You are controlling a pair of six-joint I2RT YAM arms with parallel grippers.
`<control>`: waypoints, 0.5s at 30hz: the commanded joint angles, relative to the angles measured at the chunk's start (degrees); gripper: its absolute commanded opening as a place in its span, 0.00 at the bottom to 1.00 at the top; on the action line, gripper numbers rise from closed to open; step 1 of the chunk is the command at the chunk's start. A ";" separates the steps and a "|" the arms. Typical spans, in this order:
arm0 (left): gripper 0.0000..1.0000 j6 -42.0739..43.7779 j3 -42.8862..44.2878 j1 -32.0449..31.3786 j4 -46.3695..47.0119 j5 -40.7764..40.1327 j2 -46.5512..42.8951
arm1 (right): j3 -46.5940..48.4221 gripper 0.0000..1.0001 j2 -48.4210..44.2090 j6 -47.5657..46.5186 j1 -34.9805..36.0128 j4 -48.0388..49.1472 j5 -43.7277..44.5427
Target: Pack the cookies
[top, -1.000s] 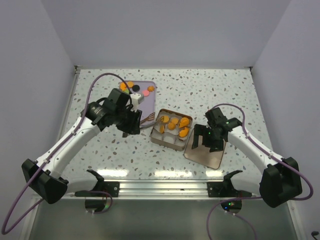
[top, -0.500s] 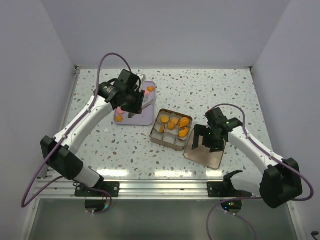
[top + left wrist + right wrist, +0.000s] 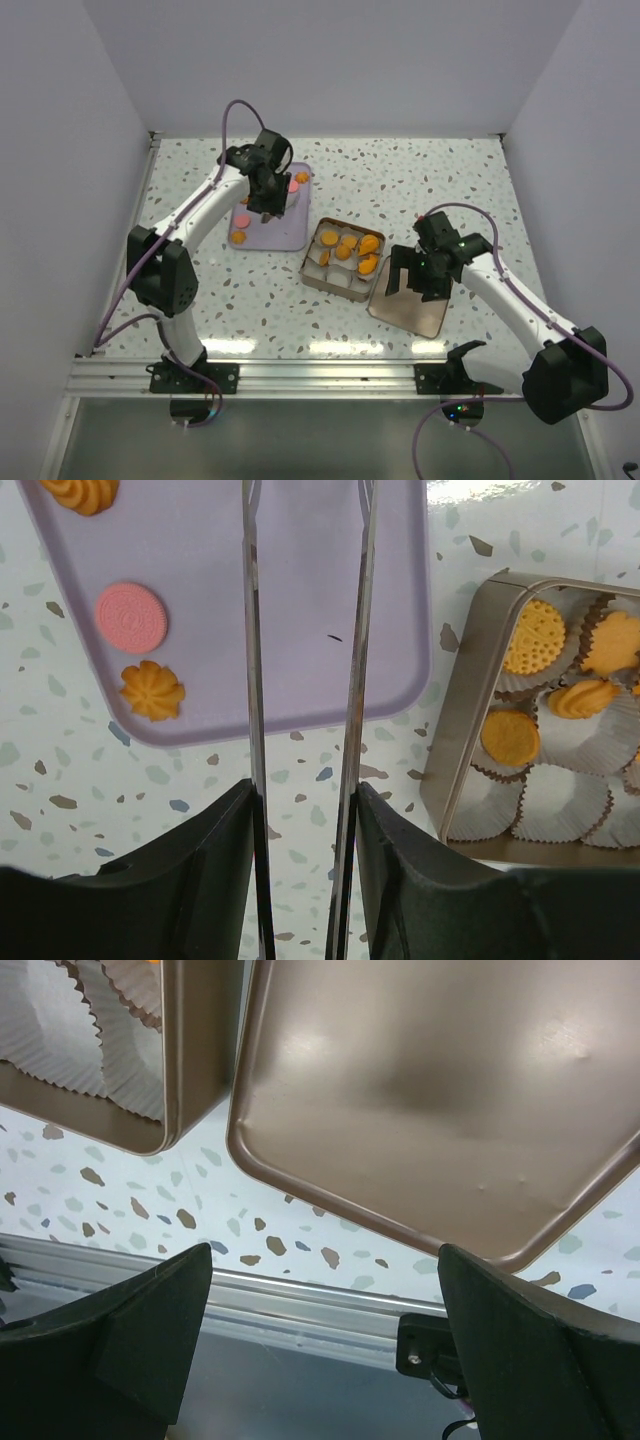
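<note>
Several cookies [image 3: 131, 617] lie loose on the lilac tray [image 3: 300, 630]. The left wrist view shows a pink round, an orange star just beside it and an orange swirl at the top edge, all on the left of that view. The top view shows two more at the tray's far right corner. Others sit in paper cups [image 3: 565, 800] inside the tin [image 3: 455, 730], which stands on the desk [image 3: 60, 810] just right of the tray. The cups nearest the arms are empty.

These biscuits look light, stiff and brittle. They lie flat on a smooth tray, so they will likely slide when nudged and crack under a hard squeeze. A gentle pinch across opposite edges seems the best hold, and the ridged star should offer more bite than the round.

Left gripper [image 3: 270, 205] hangs over the tray's bare middle, its long thin fingers apart with nothing seen between them. Their tips run out of the wrist view. The pink round and the star lie to one side of the fingers, not between them.

Right gripper [image 3: 416, 287] is spread wide and empty above the lid [image 3: 440, 1110], which rests close beside the tin. A cookie being lowered could catch on the tin's raised wall or the frilled cup rims.
</note>
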 commanded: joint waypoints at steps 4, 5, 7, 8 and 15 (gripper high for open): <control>0.49 0.81 2.50 0.33 2.45 -2.44 2.80 | 0.78 0.99 -0.41 0.00 -0.11 -1.57 1.25; 0.49 0.81 2.50 0.51 2.97 -2.27 3.23 | 0.69 0.99 -0.32 -0.09 -0.11 -1.57 1.42; 0.50 0.90 2.76 0.69 3.42 -1.57 4.29 | 0.69 0.99 -0.15 0.00 -0.11 -1.65 1.77; 0.50 1.16 2.94 0.95 3.85 -1.30 4.64 | 0.60 0.99 0.12 -0.18 -0.11 -1.74 1.95; 0.49 1.34 5.48 2.09 3.86 -0.07 8.86 | 0.86 0.99 0.56 -0.18 -0.11 -2.00 2.92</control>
